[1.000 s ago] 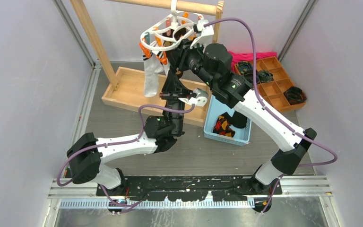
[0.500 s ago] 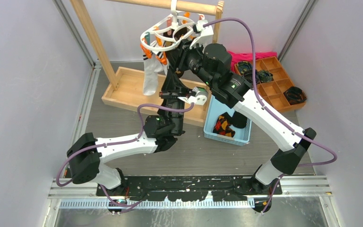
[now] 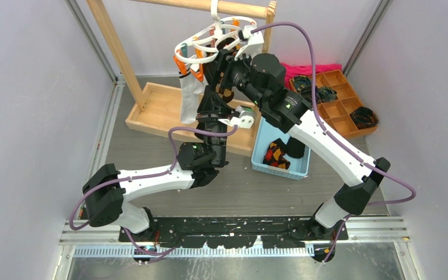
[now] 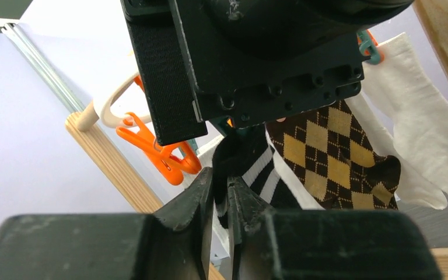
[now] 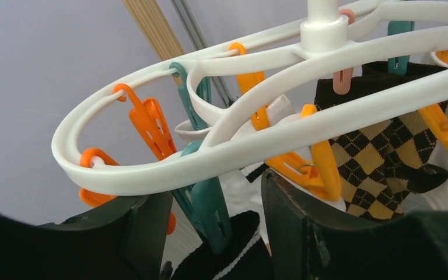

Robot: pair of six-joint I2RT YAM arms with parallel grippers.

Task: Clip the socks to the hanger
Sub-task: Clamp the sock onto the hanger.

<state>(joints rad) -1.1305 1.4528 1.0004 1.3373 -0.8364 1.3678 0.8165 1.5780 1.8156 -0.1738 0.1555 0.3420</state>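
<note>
Left end effector point(image 4: 220, 178) above grey table point(image 3: 125, 153)

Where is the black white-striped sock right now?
Right wrist view, bottom centre: the black sock sits at a teal clip under the white plastic ring hanger, between the fingers of the right pincer.

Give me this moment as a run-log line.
black sock: cuff in teal clip | right claw: open around clip | left claw: at cuff, grip unclear | hanger: hanging
</note>
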